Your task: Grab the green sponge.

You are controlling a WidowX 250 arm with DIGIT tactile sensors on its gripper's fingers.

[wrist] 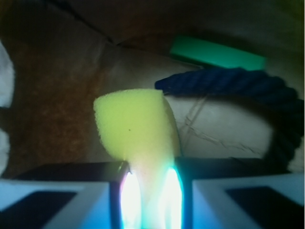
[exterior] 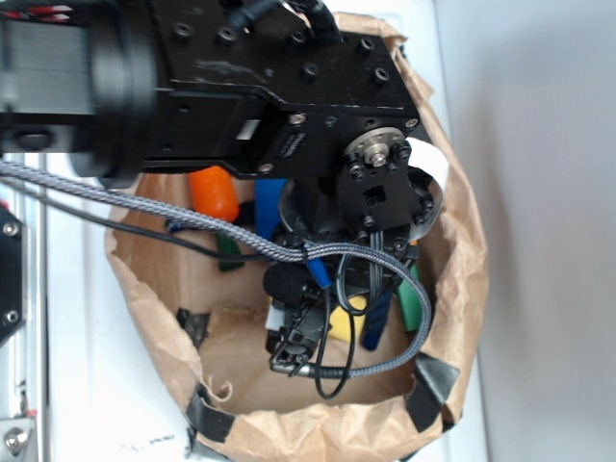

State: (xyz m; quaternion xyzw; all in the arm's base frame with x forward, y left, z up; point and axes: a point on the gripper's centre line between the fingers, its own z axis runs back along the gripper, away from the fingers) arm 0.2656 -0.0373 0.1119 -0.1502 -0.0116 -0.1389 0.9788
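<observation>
Green sponge lies at the bag's far side; end effector clamps a yellow sponge instead.

My exterior view looks steeply down from behind and above the arm, so close that its black body fills the upper frame and hides much of the brown paper bag below. My wrist view sits low between the fingers, facing forward into the bag's interior at very short range, slightly blurred. Both views share the bag's inside: the yellow foam piece, the blue rope and the green sponge beyond it.
</observation>
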